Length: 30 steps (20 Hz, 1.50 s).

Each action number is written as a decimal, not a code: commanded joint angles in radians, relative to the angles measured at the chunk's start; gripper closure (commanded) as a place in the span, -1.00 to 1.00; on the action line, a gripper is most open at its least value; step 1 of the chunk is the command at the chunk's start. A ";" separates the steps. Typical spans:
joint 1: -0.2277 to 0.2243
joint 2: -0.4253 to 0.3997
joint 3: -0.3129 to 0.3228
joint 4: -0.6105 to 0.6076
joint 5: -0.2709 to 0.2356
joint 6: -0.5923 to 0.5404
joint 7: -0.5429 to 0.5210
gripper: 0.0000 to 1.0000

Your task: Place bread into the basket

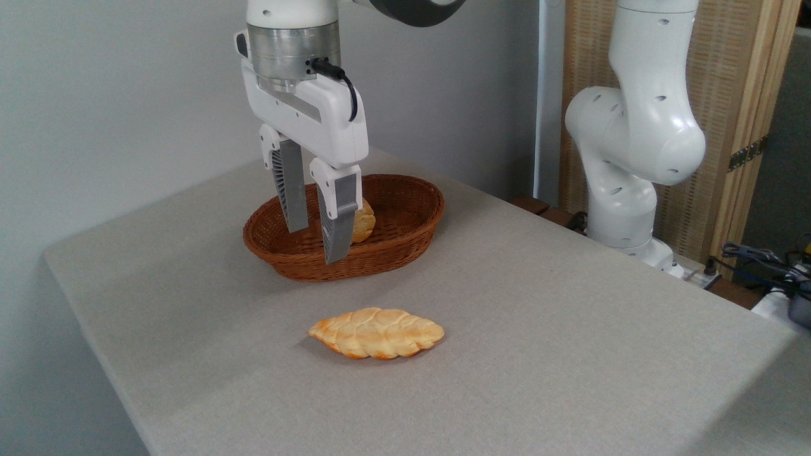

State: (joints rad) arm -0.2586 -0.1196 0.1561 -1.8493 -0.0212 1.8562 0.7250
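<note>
Grey counter (pixel 570 329), and the bread (pixel 376 332) lies flat on it, at 6 o'clock from the basket (pixel 405 244) and well apart; the end effector (pixel 317 244) hangs over the basket's left half, fingers apart and empty, a bun (pixel 363 221) just behind them

the hand (pixel 315 244) hangs in front of the basket (pixel 405 237), its fingers (pixel 339 221) covering most of a small golden bun (pixel 363 221) inside and a stretch of the near rim. the arm (pixel 633 139) above the hand is cut off by the top edge. the surface (pixel 570 329) runs out of view at the bottom and right edges.
</note>
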 commanded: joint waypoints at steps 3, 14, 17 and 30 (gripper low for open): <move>-0.010 -0.009 0.016 0.005 -0.006 -0.019 0.008 -1.00; -0.010 -0.011 0.016 0.005 -0.006 -0.019 0.010 -1.00; -0.010 -0.011 0.014 0.005 -0.006 -0.023 0.011 -1.00; -0.031 -0.021 0.008 -0.013 -0.005 -0.081 0.033 -1.00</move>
State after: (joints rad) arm -0.2701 -0.1206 0.1557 -1.8493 -0.0212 1.8009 0.7254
